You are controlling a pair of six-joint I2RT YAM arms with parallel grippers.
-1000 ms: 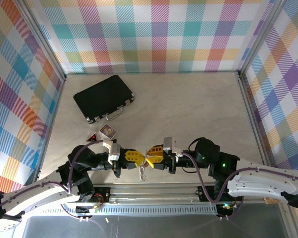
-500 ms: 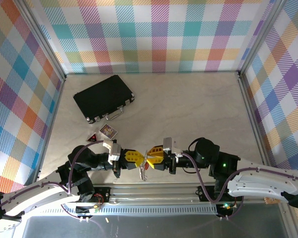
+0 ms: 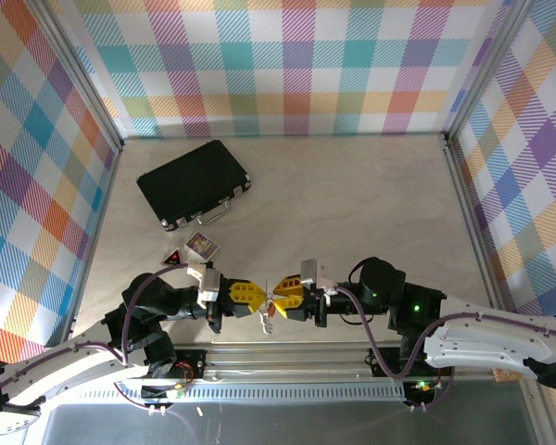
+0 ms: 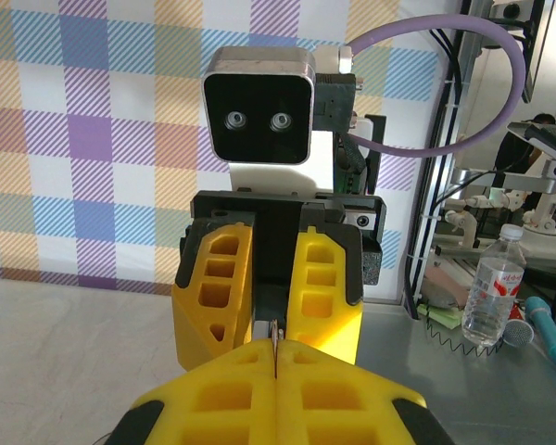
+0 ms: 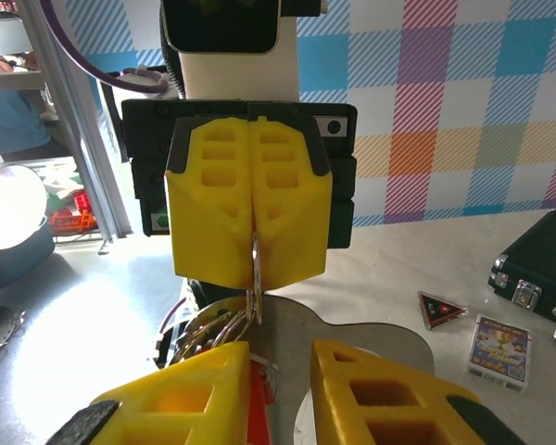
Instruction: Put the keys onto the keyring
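Observation:
My left gripper [image 3: 262, 298] and right gripper [image 3: 276, 297] meet tip to tip above the table's near edge. In the left wrist view, the left gripper [image 4: 276, 357] is shut on the thin edge of the silvery keyring [image 4: 276, 334]. In the right wrist view the keyring [image 5: 256, 264] sticks out below the left fingers [image 5: 213, 213], and more silver loops hang to its lower left. The right gripper [image 5: 280, 371] is open. The red key [image 5: 259, 417] rests against its left finger, not clamped. Part of the keyring [image 3: 263, 320] dangles under both grippers.
A black case [image 3: 193, 183] with a metal handle lies at the back left of the table [image 3: 352, 204]. A red triangular card [image 3: 172, 257] and a small square card [image 3: 202, 246] sit just behind the left arm. A metal rail runs along the near edge.
Both grippers have drifted slightly to the left together, still tip to tip. The dangling metal below them hangs a little shorter.

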